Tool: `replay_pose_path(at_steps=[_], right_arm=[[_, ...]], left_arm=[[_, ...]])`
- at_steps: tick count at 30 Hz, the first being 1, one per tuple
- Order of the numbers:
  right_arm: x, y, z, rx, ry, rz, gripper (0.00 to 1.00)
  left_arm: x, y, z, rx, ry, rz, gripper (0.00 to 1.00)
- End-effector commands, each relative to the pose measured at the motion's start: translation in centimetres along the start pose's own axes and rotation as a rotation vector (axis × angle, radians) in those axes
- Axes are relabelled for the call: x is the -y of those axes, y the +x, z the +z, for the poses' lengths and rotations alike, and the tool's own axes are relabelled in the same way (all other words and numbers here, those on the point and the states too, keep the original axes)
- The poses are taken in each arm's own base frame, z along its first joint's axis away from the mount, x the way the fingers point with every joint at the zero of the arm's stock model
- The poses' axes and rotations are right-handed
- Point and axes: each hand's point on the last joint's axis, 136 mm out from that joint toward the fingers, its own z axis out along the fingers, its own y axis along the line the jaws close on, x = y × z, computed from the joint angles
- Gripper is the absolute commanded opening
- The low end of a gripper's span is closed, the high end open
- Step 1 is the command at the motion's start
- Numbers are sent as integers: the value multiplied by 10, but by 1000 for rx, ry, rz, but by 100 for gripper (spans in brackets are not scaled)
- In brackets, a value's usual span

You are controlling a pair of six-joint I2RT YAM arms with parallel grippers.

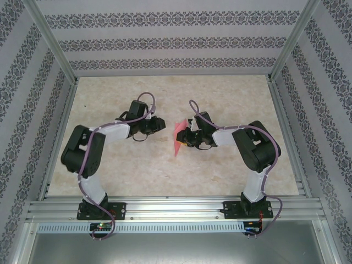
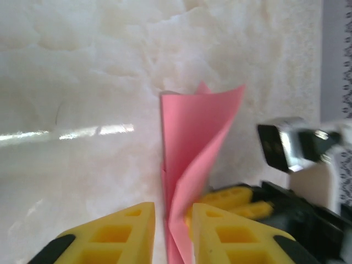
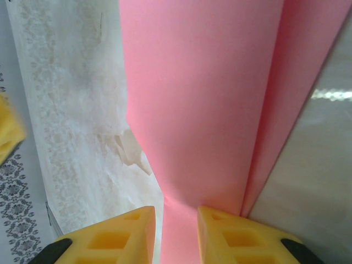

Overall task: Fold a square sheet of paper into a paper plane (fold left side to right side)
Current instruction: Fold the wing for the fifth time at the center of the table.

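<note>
The square sheet of paper (image 1: 178, 138) is salmon pink and stands partly folded off the table between the two arms. In the left wrist view the paper (image 2: 192, 137) rises as a bent, two-layered flap. Its lower part runs down through the gap of my open left gripper (image 2: 173, 212), clear of the left finger. My left gripper (image 1: 159, 124) sits just left of the sheet. My right gripper (image 1: 188, 138) is at the sheet's right side. Up close the paper (image 3: 203, 99) narrows to a pinched waist where the right gripper (image 3: 177, 217) is part open around it.
The right arm's yellow fingers (image 2: 242, 199) and its silver wrist part (image 2: 286, 146) sit close beside the paper. The pale marbled table (image 1: 165, 170) is ringed by aluminium rails (image 1: 165, 209) and patterned walls. A yellow finger (image 3: 8, 135) shows at the left edge.
</note>
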Motion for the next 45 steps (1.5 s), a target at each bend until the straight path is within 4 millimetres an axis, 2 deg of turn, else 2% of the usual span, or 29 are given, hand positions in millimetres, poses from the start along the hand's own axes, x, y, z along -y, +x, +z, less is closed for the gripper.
replay_pose_path(at_steps=[1,4,8,11,15,28,35,41,45], right_arm=[[55,26,5,-50,179,113,28],[57,27,6,-44,185,131,28],[61,28,7,-43,187,154,28],[61,29,6,-42,186,159,27],[61,29,6,-44,189,155,27],[61,29,7,-51,186,153,27],[60,29,7,-52,186,148,27],[60,28,6,-52,188,145,27],[59,29,6,-54,189,143,27]], left_arm=[[6,26,-21,-17,19,26,21],[26,52,-26,-43,71,54,20],[52,83,-17,-87,119,75,17],[63,97,-4,-118,159,54,16],[65,111,17,-172,172,33,13],[48,109,46,-165,140,-31,10],[33,113,52,-172,88,-40,10],[17,123,55,-195,54,-69,9],[14,126,56,-202,53,-76,9]])
